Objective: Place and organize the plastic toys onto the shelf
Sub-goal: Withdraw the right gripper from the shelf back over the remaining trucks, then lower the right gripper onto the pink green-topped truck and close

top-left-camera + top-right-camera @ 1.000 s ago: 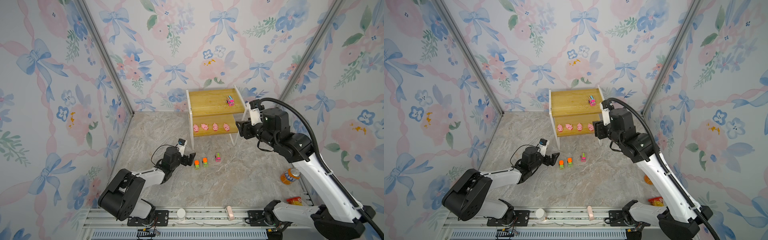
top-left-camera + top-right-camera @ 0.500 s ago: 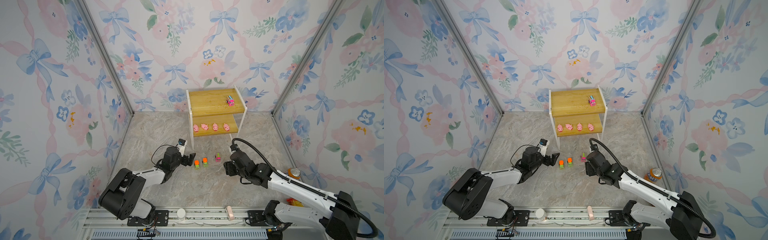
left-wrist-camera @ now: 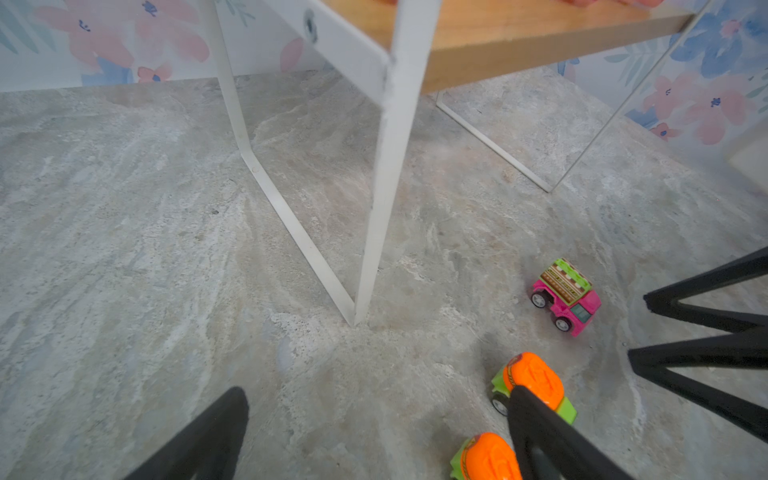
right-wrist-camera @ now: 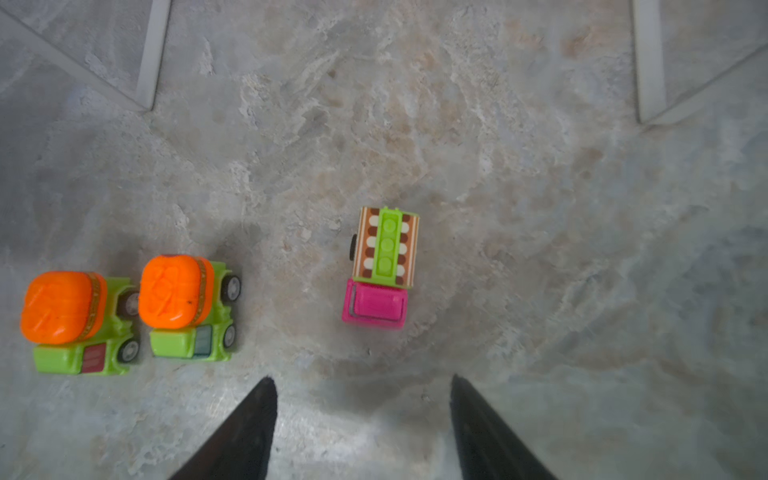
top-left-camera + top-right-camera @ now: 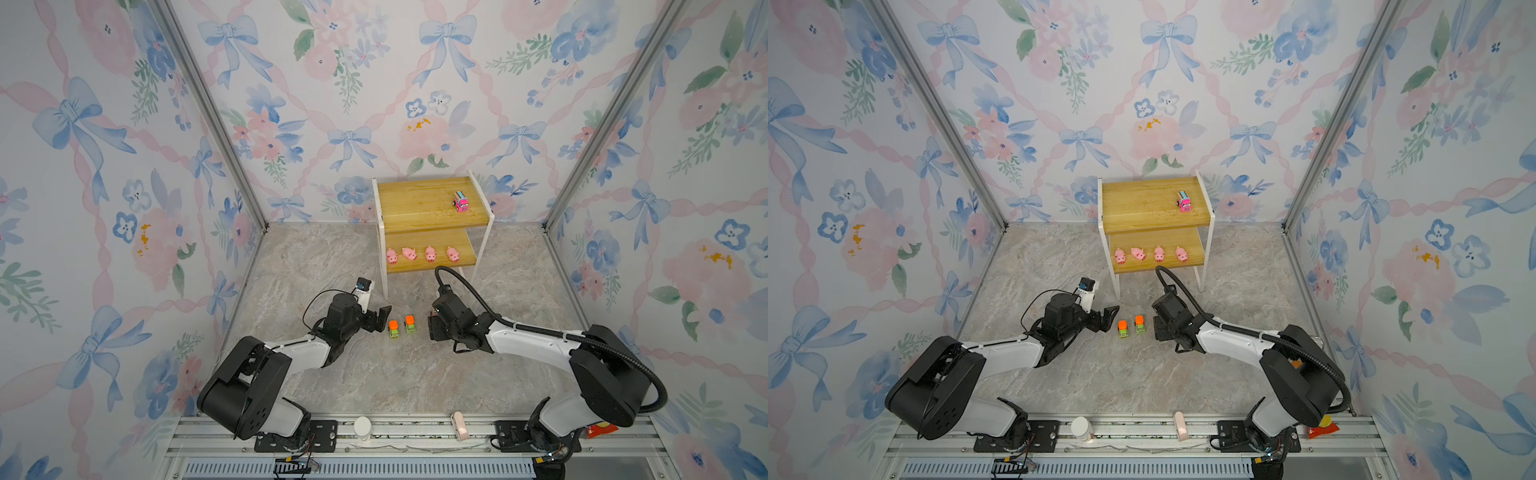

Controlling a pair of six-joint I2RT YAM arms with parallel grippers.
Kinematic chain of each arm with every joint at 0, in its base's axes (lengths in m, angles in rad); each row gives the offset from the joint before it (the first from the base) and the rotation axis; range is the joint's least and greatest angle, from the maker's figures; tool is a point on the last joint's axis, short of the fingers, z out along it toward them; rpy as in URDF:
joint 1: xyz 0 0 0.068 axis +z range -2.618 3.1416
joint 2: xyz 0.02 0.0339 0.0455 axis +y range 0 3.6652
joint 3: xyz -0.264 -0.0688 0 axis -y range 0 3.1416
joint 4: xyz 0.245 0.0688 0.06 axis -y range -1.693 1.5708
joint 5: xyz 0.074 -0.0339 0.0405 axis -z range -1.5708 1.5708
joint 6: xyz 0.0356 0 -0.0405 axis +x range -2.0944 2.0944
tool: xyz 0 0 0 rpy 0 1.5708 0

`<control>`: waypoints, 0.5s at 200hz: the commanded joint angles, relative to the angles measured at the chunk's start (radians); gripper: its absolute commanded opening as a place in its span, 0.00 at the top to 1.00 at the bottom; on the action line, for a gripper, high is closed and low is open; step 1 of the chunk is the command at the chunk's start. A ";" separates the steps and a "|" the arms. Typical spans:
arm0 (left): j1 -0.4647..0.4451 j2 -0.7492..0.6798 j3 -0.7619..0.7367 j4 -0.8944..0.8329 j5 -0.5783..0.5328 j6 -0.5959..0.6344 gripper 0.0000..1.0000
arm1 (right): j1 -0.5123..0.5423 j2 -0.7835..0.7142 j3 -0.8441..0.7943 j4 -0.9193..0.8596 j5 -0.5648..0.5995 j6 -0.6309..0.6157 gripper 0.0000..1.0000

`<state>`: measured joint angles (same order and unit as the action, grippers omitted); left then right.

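Floor toys between two parted grippers; shelf partly stocked.
Left gripper [image 5: 380, 319], jaws apart, empty, at 9 o'clock of two green trucks [image 5: 393, 329]. Right gripper [image 4: 362, 378], jaws apart, empty, above pink bus [image 4: 380, 270] at their 3 o'clock. At 12 o'clock, shelf [image 5: 415, 195]: four pink pigs [image 5: 409, 253] on lower board, second pink bus [image 5: 460, 202] on upper board.

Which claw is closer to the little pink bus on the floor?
Right. The right claw hangs open right over the bus; the left claw is farther off, on the other side of both trucks.
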<state>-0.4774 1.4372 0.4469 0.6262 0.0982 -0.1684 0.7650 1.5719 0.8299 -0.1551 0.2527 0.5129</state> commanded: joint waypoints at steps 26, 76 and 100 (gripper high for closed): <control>-0.003 0.015 -0.005 0.002 -0.001 -0.005 0.02 | -0.042 0.077 0.058 0.066 -0.053 -0.023 0.32; -0.003 0.016 -0.005 0.001 -0.007 -0.001 0.02 | -0.077 0.159 0.064 0.112 -0.082 -0.029 0.35; -0.003 0.018 -0.005 0.001 -0.009 -0.001 0.02 | -0.087 0.176 0.082 0.110 -0.091 -0.043 0.38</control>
<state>-0.4774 1.4437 0.4469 0.6262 0.0940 -0.1684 0.6933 1.7222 0.8768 -0.0628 0.1799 0.4881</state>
